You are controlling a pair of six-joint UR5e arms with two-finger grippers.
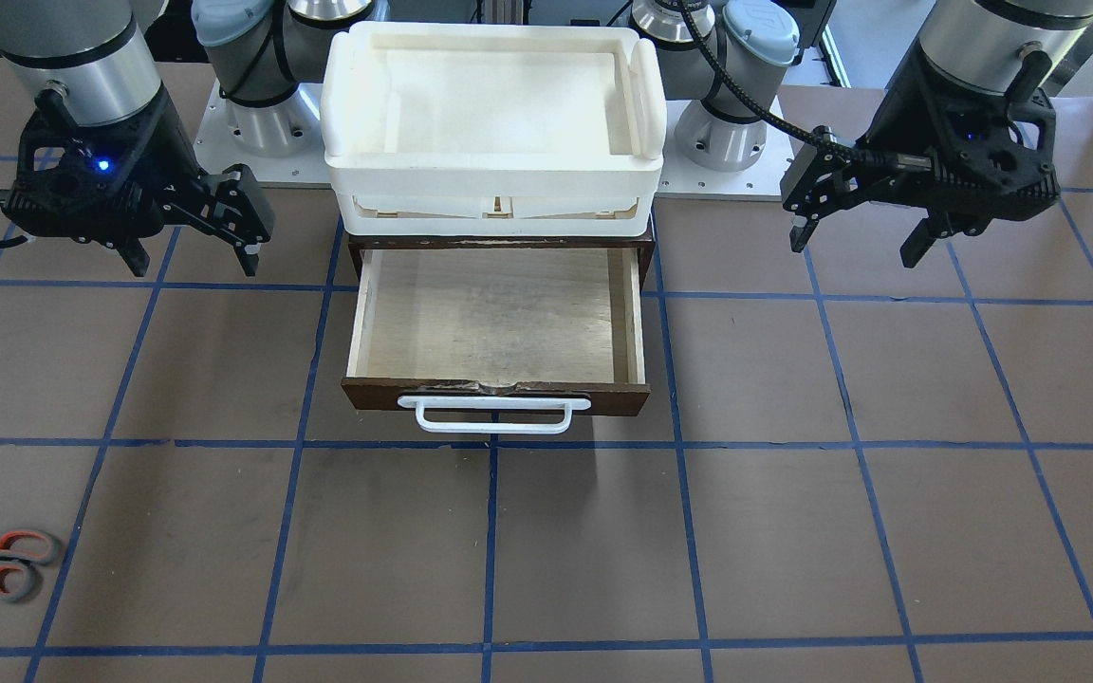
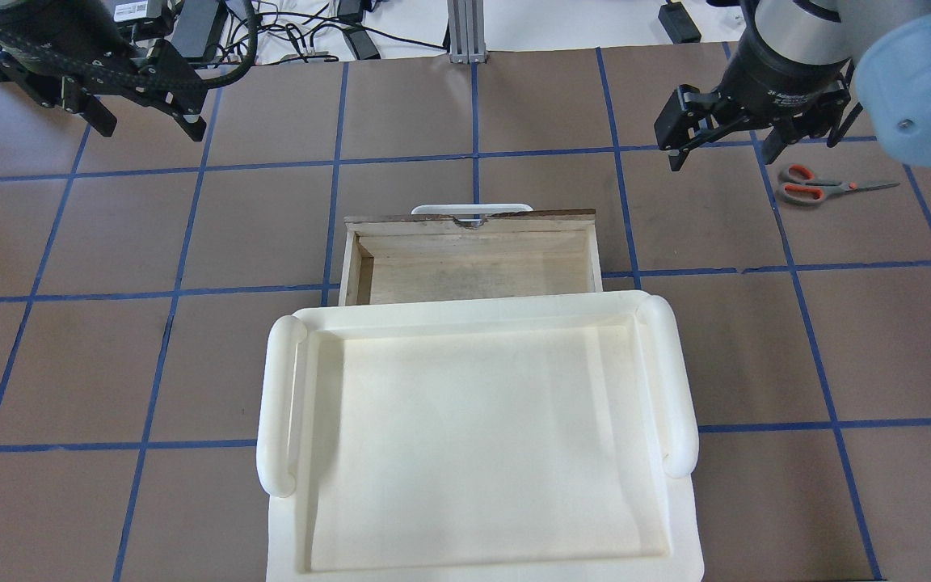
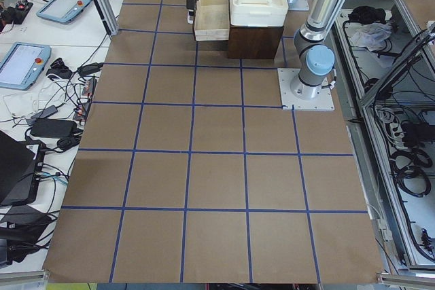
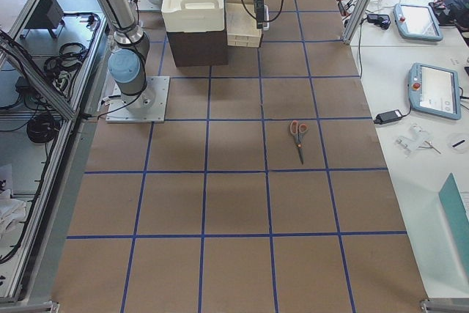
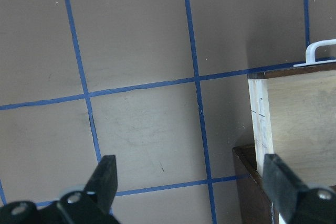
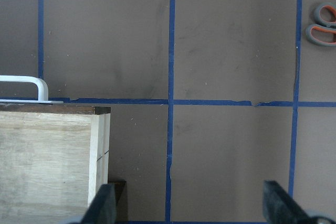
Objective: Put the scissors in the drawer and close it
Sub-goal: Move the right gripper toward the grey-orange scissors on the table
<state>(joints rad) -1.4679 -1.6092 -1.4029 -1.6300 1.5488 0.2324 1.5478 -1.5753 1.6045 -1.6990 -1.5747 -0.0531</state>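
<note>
The scissors (image 1: 1, 560), with grey handles lined orange, lie flat on the table, far out on my right side. They also show in the overhead view (image 2: 817, 186) and at the right wrist view's edge (image 6: 324, 24). The dark brown drawer (image 1: 357, 323) is pulled open and empty, its white bar handle (image 1: 494, 415) facing away from me. My right gripper (image 1: 195, 266) is open and empty, above the table between the drawer and the scissors (image 2: 722, 158). My left gripper (image 1: 855, 249) is open and empty, above the table on the drawer's other side (image 2: 150, 131).
A white plastic tray (image 2: 280, 404) sits on top of the drawer's dark cabinet (image 4: 198, 48). The brown table carries a grid of blue tape lines. Operator tablets and cables lie beyond the table's far edge (image 4: 432, 86).
</note>
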